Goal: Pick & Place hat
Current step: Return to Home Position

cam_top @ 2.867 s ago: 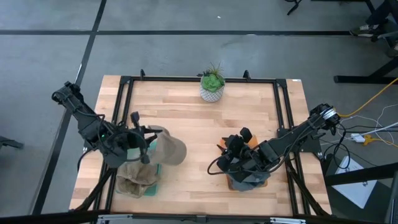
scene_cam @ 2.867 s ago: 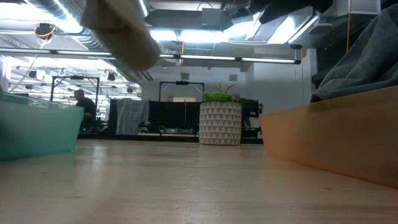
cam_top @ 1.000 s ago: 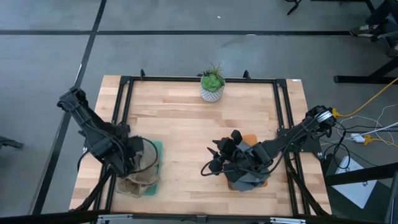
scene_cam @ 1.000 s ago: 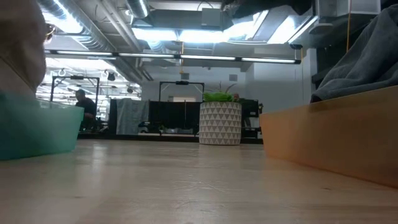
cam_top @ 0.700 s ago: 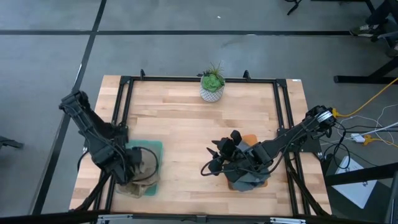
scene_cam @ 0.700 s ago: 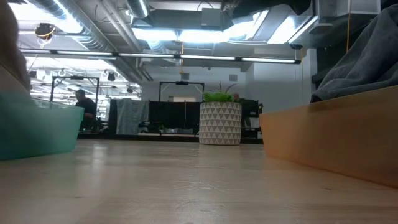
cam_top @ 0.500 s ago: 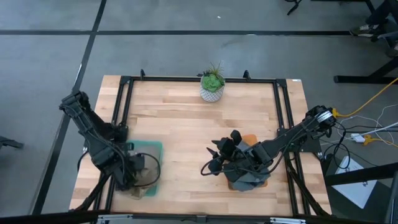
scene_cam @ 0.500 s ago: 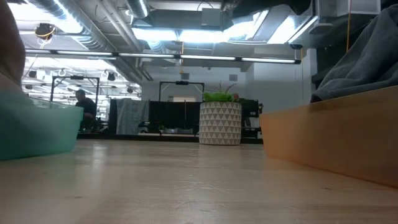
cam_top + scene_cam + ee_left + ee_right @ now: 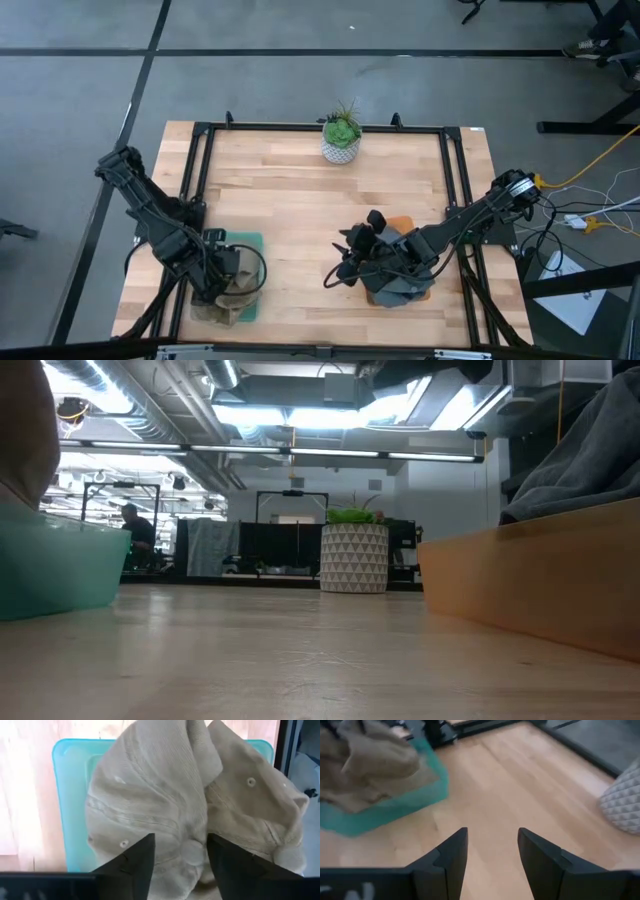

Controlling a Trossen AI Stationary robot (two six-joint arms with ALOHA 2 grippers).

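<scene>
Two beige hats (image 9: 150,785) (image 9: 250,805) lie piled in the teal tray (image 9: 70,795) at the table's near left (image 9: 250,240). My left gripper (image 9: 180,855) stands open right over the pile (image 9: 238,290), its fingers on either side of the upper hat's crown button (image 9: 192,851). My right gripper (image 9: 343,265) hovers open over bare wood at the table's middle, nothing between its fingers (image 9: 490,855). Behind it, grey hats (image 9: 400,288) lie in the orange tray (image 9: 400,222). My left gripper comes at the upper beige hat from above, pointing down. Its open fingers (image 9: 132,865) flank the crown by the button. Whether they touch the cloth I cannot tell. The hat lies on the other hat and the tray.
A potted plant (image 9: 341,135) in a white patterned pot stands at the far edge's middle. A black frame (image 9: 300,128) runs round the tabletop. Bare wood lies between the two trays. In the low view a person (image 9: 135,530) shows far off in the room.
My left gripper has gone down and toward the table's near edge with the beige hat. The hat, which hung bunched at the gripper, now lies spread on the pile in the teal tray. My right arm has shifted a little to the left.
</scene>
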